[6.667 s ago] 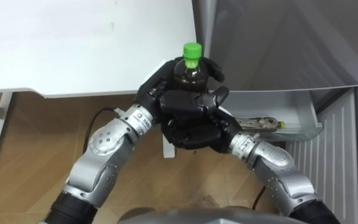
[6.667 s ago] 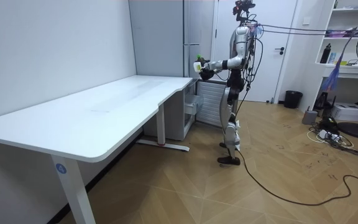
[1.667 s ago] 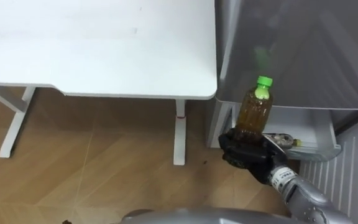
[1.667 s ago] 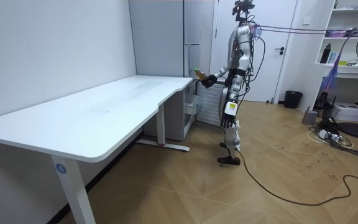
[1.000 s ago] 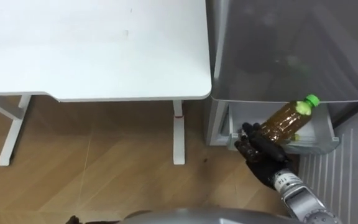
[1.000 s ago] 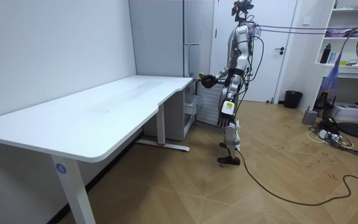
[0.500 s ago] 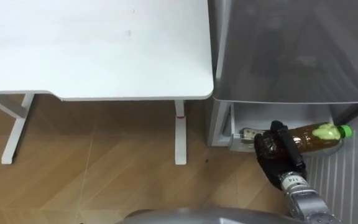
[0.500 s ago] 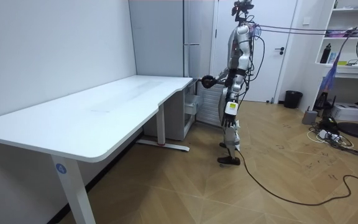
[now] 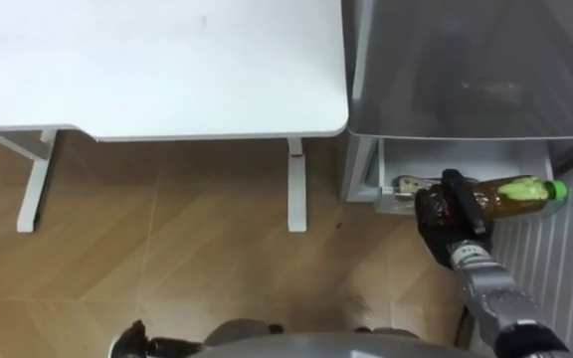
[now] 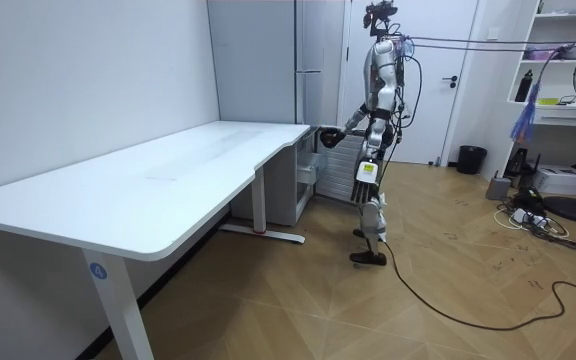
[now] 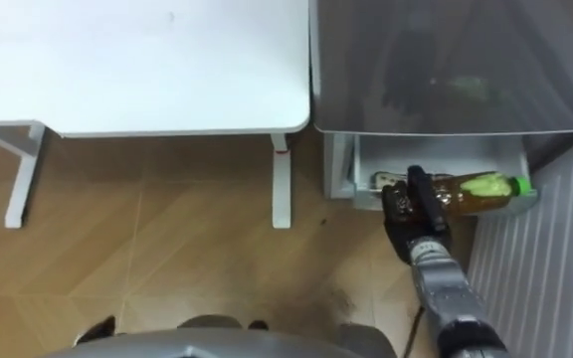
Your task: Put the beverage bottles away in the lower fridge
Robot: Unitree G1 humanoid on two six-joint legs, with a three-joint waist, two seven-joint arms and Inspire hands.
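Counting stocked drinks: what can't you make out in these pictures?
Open white drawer: eye views, the grey fridge body above and the black right hand hide most of its inside.
Small object at its front: half covered by the hand, unidentifiable.
Brown green-capped plastic bottle: base hidden in the hand; room view, too small.

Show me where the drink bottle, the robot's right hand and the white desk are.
drink bottle (image 9: 508, 197), left eye view, on its amber body.
right hand (image 9: 444, 223), left eye view, on the back of the hand.
white desk (image 9: 167, 70), left eye view, on its bare top.
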